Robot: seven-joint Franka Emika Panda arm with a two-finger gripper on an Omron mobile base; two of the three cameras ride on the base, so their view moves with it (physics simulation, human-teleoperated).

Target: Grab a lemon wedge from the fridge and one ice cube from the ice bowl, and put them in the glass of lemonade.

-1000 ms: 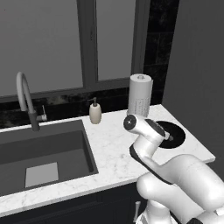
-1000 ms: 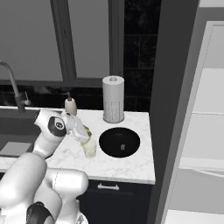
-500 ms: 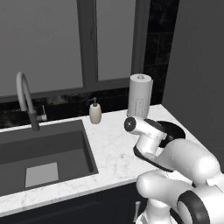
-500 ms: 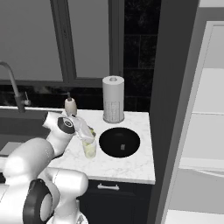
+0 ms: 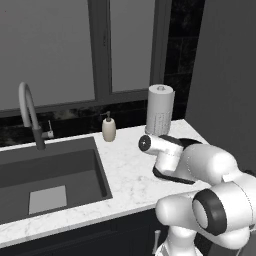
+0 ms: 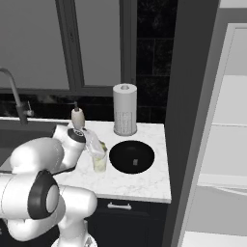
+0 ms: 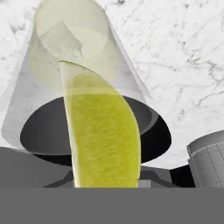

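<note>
Gripper (image 6: 96, 144) clamped on the lemon wedge (image 7: 103, 131), poised just over the glass of lemonade (image 6: 100, 161) standing on the marble counter (image 6: 144, 181) beside the ice bowl (image 6: 131, 157)

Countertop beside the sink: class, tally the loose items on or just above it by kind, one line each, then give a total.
Paper-towel roll: 1
Soap dispenser: 1
Ice bowl: 1
Glass of lemonade: 1
Lemon wedge, in the gripper over the glass: 1
Total: 5
</note>
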